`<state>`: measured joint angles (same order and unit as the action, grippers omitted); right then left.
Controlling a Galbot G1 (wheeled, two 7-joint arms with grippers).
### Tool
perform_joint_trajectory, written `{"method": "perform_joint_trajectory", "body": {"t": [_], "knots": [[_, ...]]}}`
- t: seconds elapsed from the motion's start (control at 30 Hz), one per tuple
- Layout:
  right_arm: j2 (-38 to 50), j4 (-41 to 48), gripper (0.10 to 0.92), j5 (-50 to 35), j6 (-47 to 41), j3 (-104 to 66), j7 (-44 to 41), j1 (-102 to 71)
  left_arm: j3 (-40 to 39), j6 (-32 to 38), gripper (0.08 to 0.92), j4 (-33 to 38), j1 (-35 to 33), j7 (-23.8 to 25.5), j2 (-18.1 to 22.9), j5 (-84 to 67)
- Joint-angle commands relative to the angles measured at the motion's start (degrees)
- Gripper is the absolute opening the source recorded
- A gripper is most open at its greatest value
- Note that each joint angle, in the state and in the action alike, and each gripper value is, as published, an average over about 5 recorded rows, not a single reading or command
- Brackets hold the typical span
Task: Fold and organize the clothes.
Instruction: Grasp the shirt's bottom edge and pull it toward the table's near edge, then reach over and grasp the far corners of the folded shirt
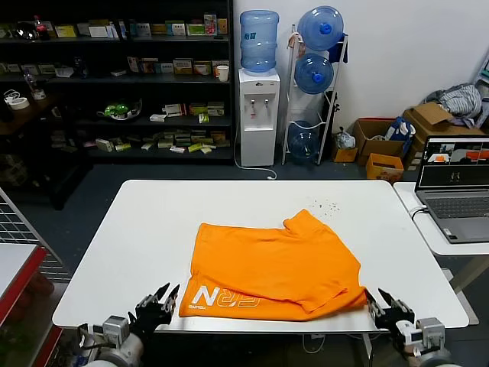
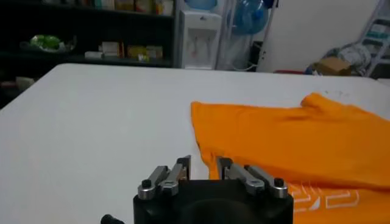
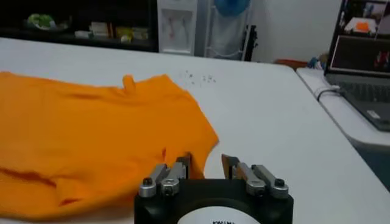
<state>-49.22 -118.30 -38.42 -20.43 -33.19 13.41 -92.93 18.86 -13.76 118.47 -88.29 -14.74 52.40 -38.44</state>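
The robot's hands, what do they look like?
Both match. The left hand and right hand have thin black fingers with jagged tips. Each sits on a black block with silver metal links and dark screws. Behind them come silvery-grey wrists. The right hand's base has a white round label.

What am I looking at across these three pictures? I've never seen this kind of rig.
A two-armed robot faces a white table. The wide picture comes from a camera on its head; the other two come from cameras on its wrists, each looking past that arm's own fingers. An orange T-shirt with white lettering lies partly folded on the table. The left gripper sits at the near edge by the shirt's lettered corner, the right gripper by the opposite near corner. Both are open and hold nothing. A laptop stands on a side table to the right.
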Motion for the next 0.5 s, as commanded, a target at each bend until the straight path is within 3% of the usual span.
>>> {"method": "perform_joint_trajectory", "body": {"t": [0.03,0.23,0.33,0.5], "knots": [[-1.9,14.6,0.579,-3.2,-1.4,14.5,1.7,33.8,-4.5,2.5,0.475,-14.6,26.2,5.0,3.6,-2.7],[-10.7,31.5,0.751,-2.0,-1.9,23.9,2.0,49.8,-8.4,3.5,0.648,-33.2,38.8,8.0,11.0,-1.3],[-12.3,35.3,0.806,-1.6,-2.1,25.6,1.6,51.8,-8.8,3.4,0.734,-36.7,40.2,8.6,12.3,-0.9],[-13.7,40.1,0.822,-0.8,-1.9,26.8,0.1,52.8,-9.7,3.4,0.815,-41.5,41.6,9.2,13.2,-0.7]]}}
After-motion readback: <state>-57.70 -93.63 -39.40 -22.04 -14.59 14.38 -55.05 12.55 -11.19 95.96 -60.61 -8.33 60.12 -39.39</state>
